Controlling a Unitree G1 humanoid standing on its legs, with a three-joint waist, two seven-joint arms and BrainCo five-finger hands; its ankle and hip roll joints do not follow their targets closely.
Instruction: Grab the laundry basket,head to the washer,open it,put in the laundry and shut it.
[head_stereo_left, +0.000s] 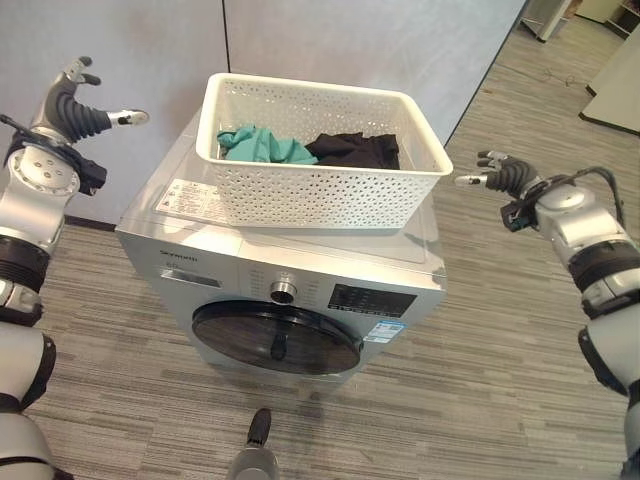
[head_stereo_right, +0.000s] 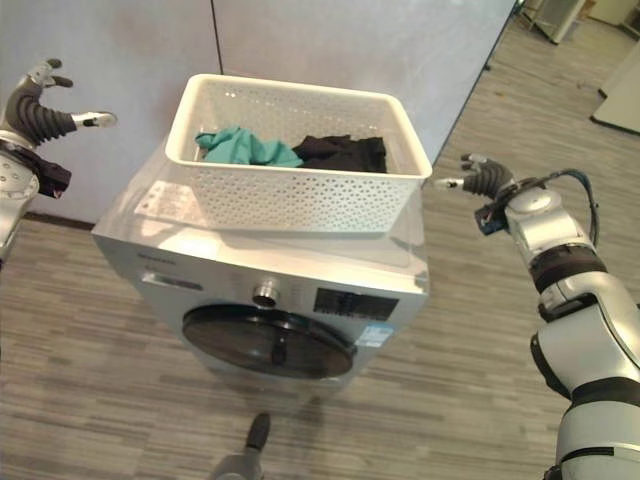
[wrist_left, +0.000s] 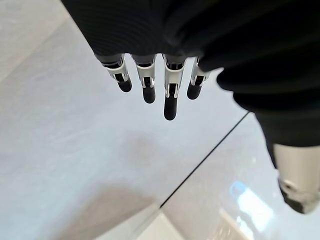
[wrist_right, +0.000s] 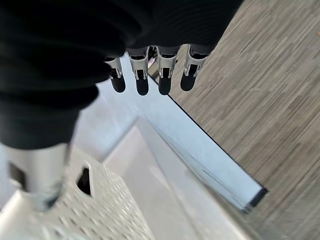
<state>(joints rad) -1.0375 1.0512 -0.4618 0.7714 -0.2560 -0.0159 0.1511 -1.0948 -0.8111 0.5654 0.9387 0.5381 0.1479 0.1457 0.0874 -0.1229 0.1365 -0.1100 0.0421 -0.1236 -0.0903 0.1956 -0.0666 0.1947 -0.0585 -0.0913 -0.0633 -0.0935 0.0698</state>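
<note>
The white laundry basket (head_stereo_left: 320, 160) sits on top of the washer (head_stereo_left: 290, 270), in the middle of the head view; its far end hangs a little past the back edge of the washer top, and its near wall stands back from the front edge, so a strip of bare lid shows at 6 o'clock from it. Inside lie a teal cloth (head_stereo_left: 262, 145) on the 9 o'clock side and a black cloth (head_stereo_left: 352, 150) on the 3 o'clock side, touching each other; the basket walls hide their lower parts, so how much laundry is under them cannot be told. The round dark door (head_stereo_left: 277, 340) on the washer front is shut; the knob (head_stereo_left: 283, 292) sits just above it.

The left hand (head_stereo_left: 72, 108) is up in the air at 9 o'clock from the basket, well apart from it; its fingers (wrist_left: 170, 95) are straight and spread, holding nothing, with the pale wall (wrist_left: 65, 150) behind them. The right hand (head_stereo_left: 500, 175) hangs at 3 o'clock from the basket, near its corner but not touching; its fingers (wrist_right: 141, 75) are also straight and loose, holding nothing; the basket's holey wall (wrist_right: 100, 210) shows just past its thumb.

The wood floor (head_stereo_left: 480, 380) lies open at 3 o'clock and 6 o'clock from the washer; the wall stands close behind it at 12 o'clock. Pale furniture (head_stereo_left: 610, 70) at 2 o'clock is cut off by the edge and hard to make out.
</note>
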